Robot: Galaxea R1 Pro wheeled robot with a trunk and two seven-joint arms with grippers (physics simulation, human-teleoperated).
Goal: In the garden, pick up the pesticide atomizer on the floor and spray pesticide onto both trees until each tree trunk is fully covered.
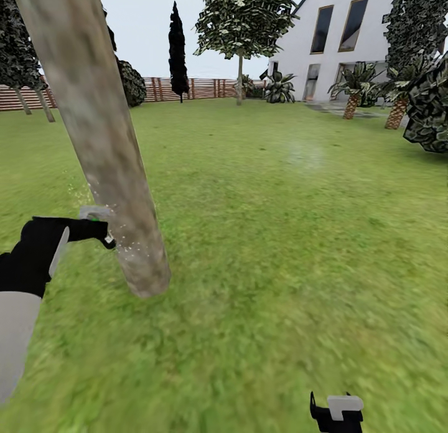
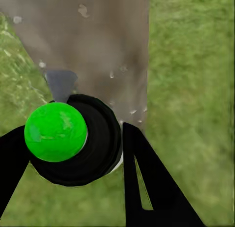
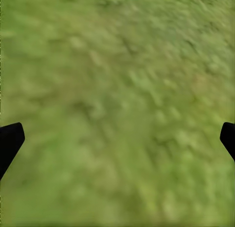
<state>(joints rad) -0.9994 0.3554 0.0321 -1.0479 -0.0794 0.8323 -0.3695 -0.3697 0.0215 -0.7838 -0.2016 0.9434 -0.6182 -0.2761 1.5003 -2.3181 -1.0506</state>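
At near left, pesticide atomizer [image 2: 73, 139] sits clamped in the left pincer [image 1: 93, 229], cap held just beside the tree trunk [image 1: 106, 140], low on it. Dot on top reads green [image 2: 55, 131] in the left wrist view, not red, so I'd judge the sprayer is active. Pale specks hang around the lower trunk next to the nozzle, consistent with spray landing. Held this close presumably so droplets hit bark, not grass [image 1: 280, 246]. Trunk leans across the head view; only the lower part shows specks, so upper coverage is likely not yet done. Right pincer [image 1: 336, 414] hangs at near right over lawn, fingers wide apart, holding nothing, parked clear. Second candidate tree [image 1: 240, 28] stands far off by the fence [image 1: 199, 88]; house [image 1: 348, 41] far right.
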